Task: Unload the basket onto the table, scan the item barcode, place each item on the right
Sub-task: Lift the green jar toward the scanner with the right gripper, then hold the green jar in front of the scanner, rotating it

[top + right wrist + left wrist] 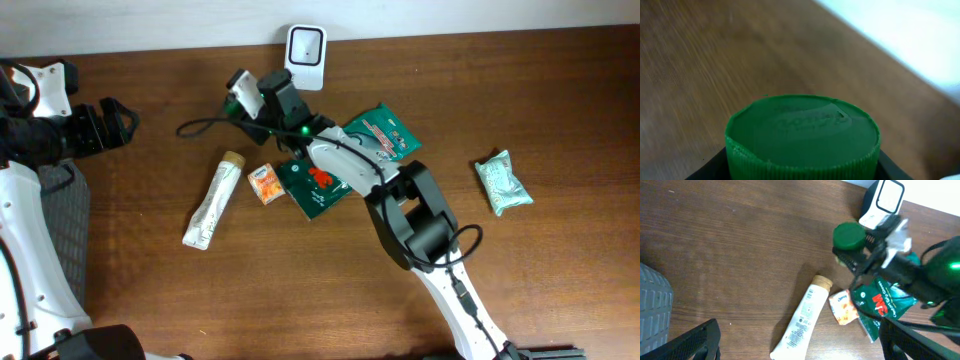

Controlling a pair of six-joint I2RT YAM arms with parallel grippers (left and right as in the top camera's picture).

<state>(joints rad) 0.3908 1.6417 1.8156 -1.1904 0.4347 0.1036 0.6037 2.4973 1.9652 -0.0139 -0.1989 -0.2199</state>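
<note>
The item is a white container with a green ribbed cap [849, 236] [802, 132]. My right gripper [252, 95] [802, 167] is shut on it, a dark finger on either side of the cap. It hangs above the table, just left of and in front of the white barcode scanner [305, 45] [883, 200] at the back edge. Its cap [238, 84] points up. No barcode shows in any view. My left gripper [112, 125] [800, 347] stands wide open at the far left, holding nothing.
On the wood table lie a white tube with a tan cap [213, 200] [802, 317], a small orange packet [265, 184], two dark green packets [320, 188] [385, 135] and a mint packet [503, 182]. A black cable [205, 125] trails left of the right gripper.
</note>
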